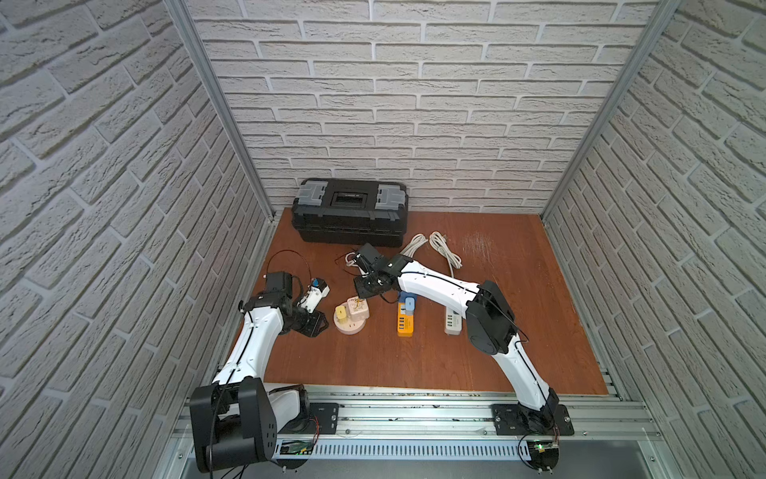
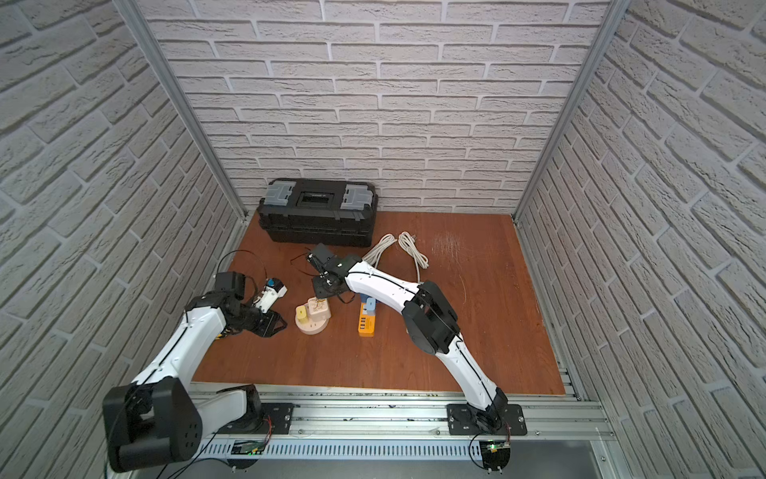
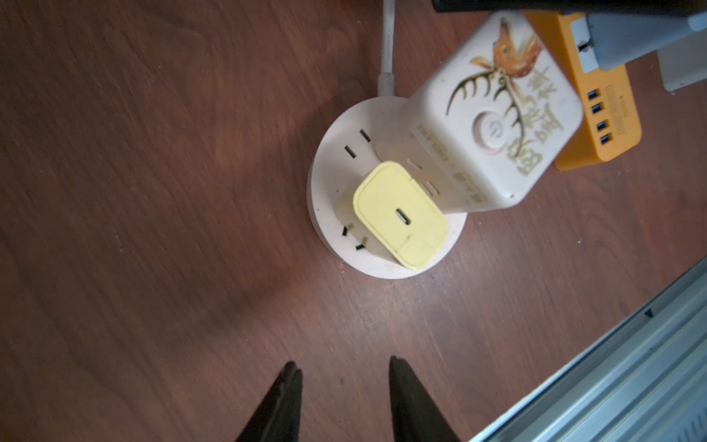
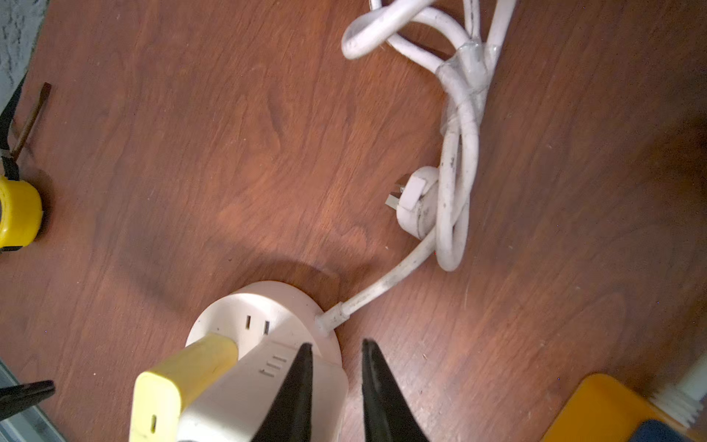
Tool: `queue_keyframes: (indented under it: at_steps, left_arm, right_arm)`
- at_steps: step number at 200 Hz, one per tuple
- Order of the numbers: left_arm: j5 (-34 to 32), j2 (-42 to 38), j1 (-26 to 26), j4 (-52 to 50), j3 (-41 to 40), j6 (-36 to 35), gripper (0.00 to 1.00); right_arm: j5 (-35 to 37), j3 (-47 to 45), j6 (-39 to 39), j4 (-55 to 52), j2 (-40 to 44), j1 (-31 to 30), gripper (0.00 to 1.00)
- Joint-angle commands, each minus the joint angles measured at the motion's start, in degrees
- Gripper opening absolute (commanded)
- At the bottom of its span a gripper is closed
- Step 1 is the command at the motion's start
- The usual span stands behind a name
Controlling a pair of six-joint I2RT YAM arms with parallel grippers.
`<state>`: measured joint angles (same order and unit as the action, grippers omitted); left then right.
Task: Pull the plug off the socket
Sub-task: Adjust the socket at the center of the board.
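- The left gripper (image 3: 343, 361) sits low over the bare table (image 3: 153, 191), its fingers moderately apart with nothing between them.
- The yellow plug (image 3: 399, 216) lies ahead of those fingertips, near them but clear of them. It stands upright in the round socket (image 3: 333, 160), on the side of the socket facing this gripper.
- A white cube (image 3: 493, 114) with a deer print stands in the same socket, just beside the plug and on the side away from the left gripper.
- The right gripper (image 4: 336, 342) hangs over the cube's far edge with a narrow gap between its fingers. Only the cube's edge, the socket rim and table show in that gap.
- One of its fingers overlaps the cube in the wrist view, and whether it touches cannot be told. The plug is off to one side, past the cube.
- The socket's cord (image 4: 382, 287) runs to a taped bundle (image 4: 459, 114) on the table.
- An orange strip (image 1: 405, 321) lies near the socket, and a white strip (image 1: 452, 323) lies beyond it, partly under the right arm.
- A toolbox (image 1: 350, 211) stands against the back wall.
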<state>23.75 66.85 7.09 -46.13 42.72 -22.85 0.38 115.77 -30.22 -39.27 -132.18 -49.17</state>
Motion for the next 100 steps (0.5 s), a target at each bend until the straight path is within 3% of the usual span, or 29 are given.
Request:
queue_keyframes:
  at_steps: [1,40,78,100]
  left_arm:
    - [-1.35,0.82,-0.24,1.24,-0.36,0.89,0.43]
    - [-3.06,1.62,0.26,2.95,0.08,3.11,0.43]
    - [-2.13,1.62,1.16,2.01,1.22,3.25,0.44]
    - [-1.80,1.78,1.91,1.40,1.91,3.23,0.45]
  right_arm:
    - [-0.79,-3.82,-0.94,-1.44,3.58,-2.62,0.25]
    - [-0.47,-4.38,1.26,-2.05,6.64,-3.41,0.32]
    - [-4.76,-0.09,9.87,-4.10,9.15,-2.01,0.57]
    - [-9.12,-0.18,17.82,-4.55,11.28,-1.63,0.67]
